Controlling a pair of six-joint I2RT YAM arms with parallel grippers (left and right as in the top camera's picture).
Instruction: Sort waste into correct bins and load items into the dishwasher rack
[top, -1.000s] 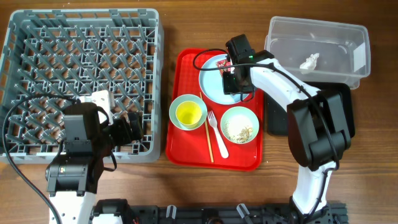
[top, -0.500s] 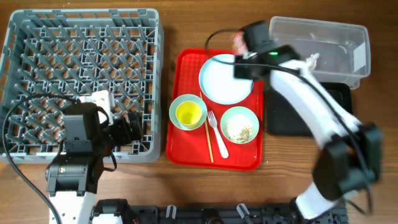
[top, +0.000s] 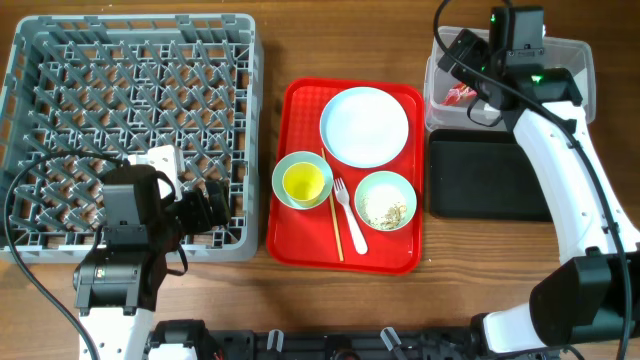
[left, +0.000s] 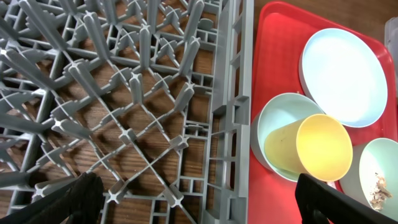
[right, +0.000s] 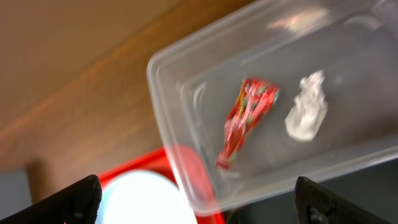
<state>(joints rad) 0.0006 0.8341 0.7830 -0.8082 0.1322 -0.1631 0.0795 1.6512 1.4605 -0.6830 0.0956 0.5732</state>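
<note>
My right gripper (top: 462, 60) hangs open over the left end of the clear tub (top: 570, 95). Below its spread fingers the red wrapper (right: 249, 118) lies loose in the tub beside the white paper scrap (right: 306, 107). On the red tray (top: 300, 250) are the white plate (top: 365, 126), a mint bowl holding the yellow cup (top: 303, 181), a second bowl with food scraps (top: 386, 201), the fork (top: 348, 213) and the chopsticks (top: 335, 225). My left gripper (left: 199, 202) stands open and empty above the right front edge of the grey rack (top: 130, 100).
The black tray (top: 487, 180) lies just in front of the clear tub, right of the red tray. The rack fills the table's left side, with a narrow strip of bare wood between it and the red tray.
My right gripper lifted the red wrapper off the plate, carried it right to the clear tub and opened; the wrapper now lies in the tub. The left arm has not moved.
</note>
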